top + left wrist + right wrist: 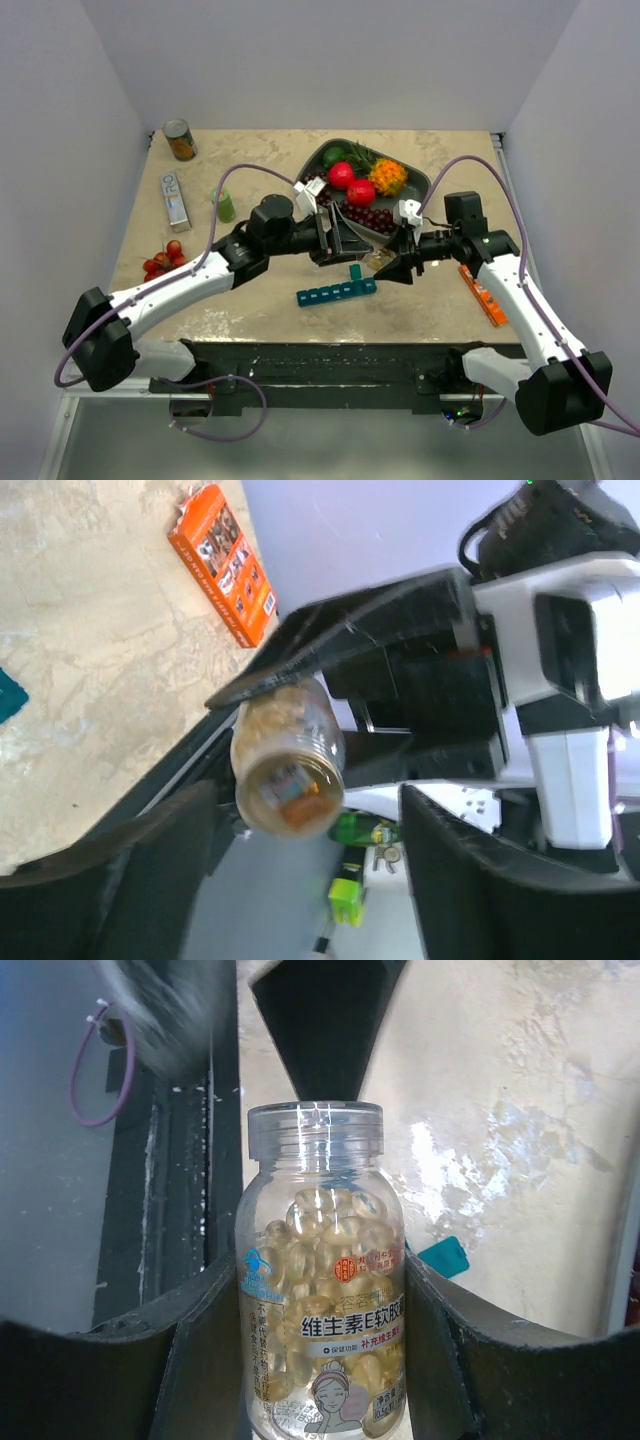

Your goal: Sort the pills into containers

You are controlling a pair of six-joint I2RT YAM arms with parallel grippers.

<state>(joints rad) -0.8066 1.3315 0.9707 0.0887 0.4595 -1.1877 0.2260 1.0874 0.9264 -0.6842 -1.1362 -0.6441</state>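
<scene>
My right gripper [320, 1295] is shut on a small clear bottle [322, 1290] full of yellowish pills [335, 1230]. The bottle's threaded neck has its clear cap on and points away from the wrist. In the top view this gripper [398, 265] holds the bottle [379, 258] just above the table's middle. Facing it, my left gripper [338, 240] stands open; in the left wrist view its fingers [480, 880] flank the bottle's round end [290, 775] without touching it. The teal containers strip [337, 292] lies below both grippers, one lid standing up [355, 271].
A grey fruit tray [421, 182] sits right behind the grippers. An orange box [480, 293] lies under the right forearm. On the left are a green bottle [225, 205], a silver box [175, 198], a can [180, 140] and tomatoes [163, 260].
</scene>
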